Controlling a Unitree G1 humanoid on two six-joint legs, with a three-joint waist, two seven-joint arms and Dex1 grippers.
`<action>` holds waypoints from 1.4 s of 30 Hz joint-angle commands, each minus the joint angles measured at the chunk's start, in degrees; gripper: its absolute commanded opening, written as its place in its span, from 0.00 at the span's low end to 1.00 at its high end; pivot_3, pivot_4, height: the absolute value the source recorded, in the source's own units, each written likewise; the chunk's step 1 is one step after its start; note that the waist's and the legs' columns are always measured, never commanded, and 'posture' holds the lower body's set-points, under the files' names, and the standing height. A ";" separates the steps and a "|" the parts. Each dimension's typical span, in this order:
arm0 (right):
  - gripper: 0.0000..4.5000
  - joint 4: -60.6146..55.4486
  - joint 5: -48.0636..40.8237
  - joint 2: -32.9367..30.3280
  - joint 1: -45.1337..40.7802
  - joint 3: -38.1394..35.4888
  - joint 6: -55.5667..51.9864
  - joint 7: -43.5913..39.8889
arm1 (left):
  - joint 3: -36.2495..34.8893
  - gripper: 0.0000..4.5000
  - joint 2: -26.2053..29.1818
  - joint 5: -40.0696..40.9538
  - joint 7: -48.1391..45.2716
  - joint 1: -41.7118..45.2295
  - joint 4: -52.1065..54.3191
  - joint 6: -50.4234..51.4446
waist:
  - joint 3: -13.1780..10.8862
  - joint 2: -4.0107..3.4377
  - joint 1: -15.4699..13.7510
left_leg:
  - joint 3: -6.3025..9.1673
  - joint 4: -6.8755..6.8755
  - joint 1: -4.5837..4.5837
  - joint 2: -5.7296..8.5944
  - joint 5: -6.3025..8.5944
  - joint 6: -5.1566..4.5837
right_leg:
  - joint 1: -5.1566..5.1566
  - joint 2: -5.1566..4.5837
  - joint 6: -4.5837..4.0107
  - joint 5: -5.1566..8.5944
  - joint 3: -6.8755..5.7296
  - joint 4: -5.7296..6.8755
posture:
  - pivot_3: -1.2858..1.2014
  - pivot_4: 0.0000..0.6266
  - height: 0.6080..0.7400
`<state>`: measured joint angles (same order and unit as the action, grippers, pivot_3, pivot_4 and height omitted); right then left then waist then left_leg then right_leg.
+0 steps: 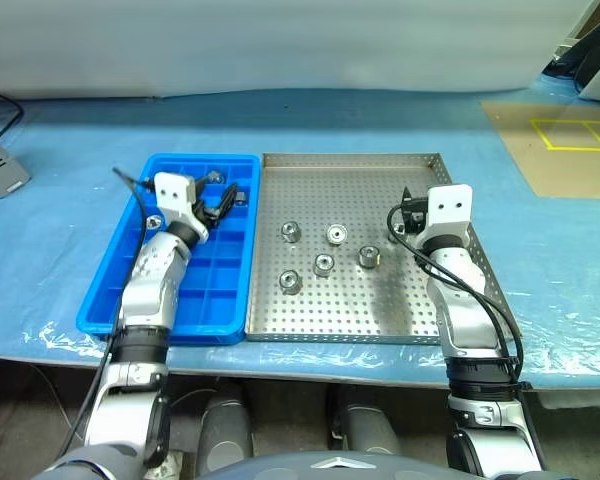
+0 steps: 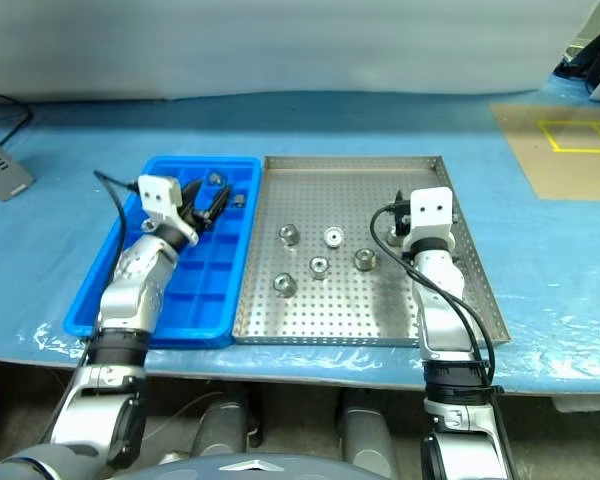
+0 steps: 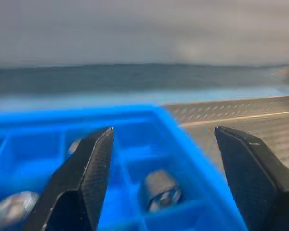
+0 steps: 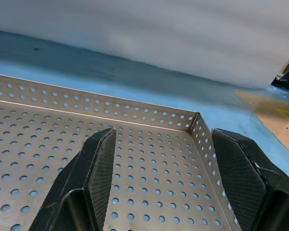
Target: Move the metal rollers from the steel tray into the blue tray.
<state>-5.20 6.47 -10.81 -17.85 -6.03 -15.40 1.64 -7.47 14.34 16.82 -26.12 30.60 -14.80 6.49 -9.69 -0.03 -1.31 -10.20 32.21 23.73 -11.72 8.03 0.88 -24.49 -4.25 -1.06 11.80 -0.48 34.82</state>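
The steel tray point(image 1: 350, 318) is sitting square and silver on the blue-covered table point(image 1: 70, 250), its floor dotted all over with small holes and its low rim perforated too. Five metal rollers are lying on it in a loose cluster left of centre: one point(image 1: 291, 231), one point(image 1: 335, 234), one point(image 1: 369, 256), one point(image 1: 324, 264) and one point(image 1: 290, 281), and a sixth is lying by the right gripper. Each is looking like a short shiny silver ring with a dark hole in the middle.

The blue tray point(image 1: 212, 322) is resting just beside the steel tray's left edge, bright plastic split into small square compartments. Rollers are already lying in its far compartments; one point(image 3: 160, 188) is showing dull and blurred between the fingers, and another point(image 1: 154, 221) is probably sitting near the left rim.

The left gripper point(image 1: 217, 205) is hovering over the blue tray's far end, jaws spread and holding nothing. The right gripper point(image 4: 176, 183) is hanging over the steel tray's far right corner, jaws likewise parted and empty.
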 commanded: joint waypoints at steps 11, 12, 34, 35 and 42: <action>0.73 -3.45 0.44 0.05 1.14 -1.26 1.04 2.93 | 24.74 0.79 12.13 -9.63 -48.57 31.02 -18.42 -3.02 | 0.01 -0.04 0.88 | -0.18 -0.17 -0.24 0.03 -0.15 0.24 | -0.01 0.04 -0.03 0.00 0.23 0.01 | 0.41 0.24 1.00; 0.73 -3.86 0.52 0.12 1.51 -1.33 0.85 3.18 | 25.37 0.79 11.94 -10.98 -49.39 32.78 -21.66 -4.98 | 0.01 -0.04 0.89 | -0.19 -0.18 -0.24 0.04 -0.16 0.25 | 0.00 0.04 -0.03 0.00 0.25 0.01 | 0.41 0.24 1.00; 0.73 -9.46 2.23 1.18 8.97 -2.76 -1.03 6.89 | 30.27 0.79 3.54 -32.71 -42.58 39.54 -57.25 -23.61 | -0.02 0.00 1.41 | -0.33 -0.08 -0.42 0.07 0.09 -0.17 | 0.28 -0.05 -0.07 0.00 0.30 -0.10 | 0.36 0.24 1.00; 0.73 -9.33 2.35 1.22 8.89 -2.71 -1.00 6.95 | 30.37 0.79 3.30 -33.37 -40.97 39.40 -57.52 -23.69 | -0.02 0.00 1.46 | -0.33 -0.08 -0.45 0.07 0.10 -0.18 | 0.30 -0.07 -0.07 0.00 0.31 -0.10 | 0.36 0.24 1.00; 0.73 -9.46 2.77 1.28 8.72 -2.79 -1.12 7.49 | 29.68 0.79 0.60 -35.44 -31.48 38.58 -59.32 -23.20 | -0.03 0.00 1.96 | -0.33 -0.02 -0.56 0.08 0.11 -0.19 | 0.43 -0.08 -0.05 0.00 0.31 -0.11 | 0.36 0.24 1.00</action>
<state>-12.15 8.78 -9.32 -8.79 -8.27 -16.99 8.86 22.82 14.66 -18.29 -57.86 69.08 -73.90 -16.86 -9.72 -0.03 0.65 -10.52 32.19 23.20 -11.64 8.14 0.68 -24.07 -4.33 -1.11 11.80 -0.17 34.71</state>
